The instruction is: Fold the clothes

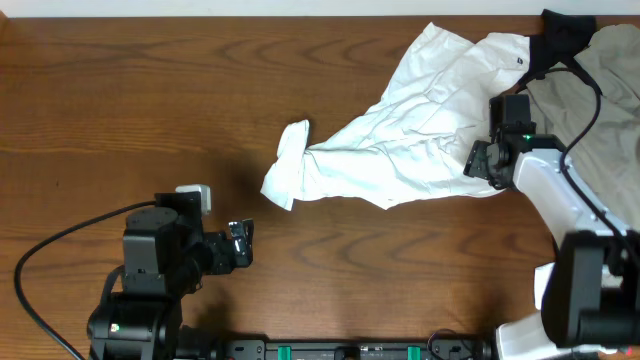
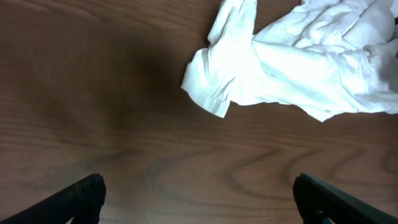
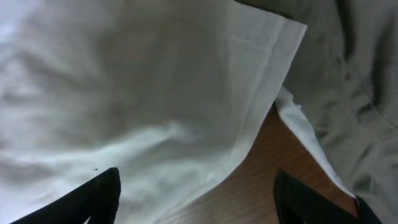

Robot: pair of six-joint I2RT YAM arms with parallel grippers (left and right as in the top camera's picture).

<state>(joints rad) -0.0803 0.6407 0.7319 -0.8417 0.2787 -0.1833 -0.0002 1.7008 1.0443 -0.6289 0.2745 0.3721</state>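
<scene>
A crumpled white shirt [image 1: 400,150] lies spread across the table's right half, one sleeve end [image 1: 288,165] reaching toward the middle. It also shows in the left wrist view [image 2: 292,68] and the right wrist view [image 3: 137,106]. A grey-beige garment [image 1: 600,90] lies bunched at the far right, also in the right wrist view [image 3: 348,93]. My right gripper [image 1: 478,160] is open, hovering over the white shirt's right hem [image 3: 261,118]. My left gripper [image 1: 238,243] is open and empty over bare wood, below and left of the sleeve.
A dark garment or strap [image 1: 560,35] lies at the back right corner beside the grey-beige cloth. The brown wooden table [image 1: 130,100] is bare on its left half. The right arm's cable runs over the grey-beige garment.
</scene>
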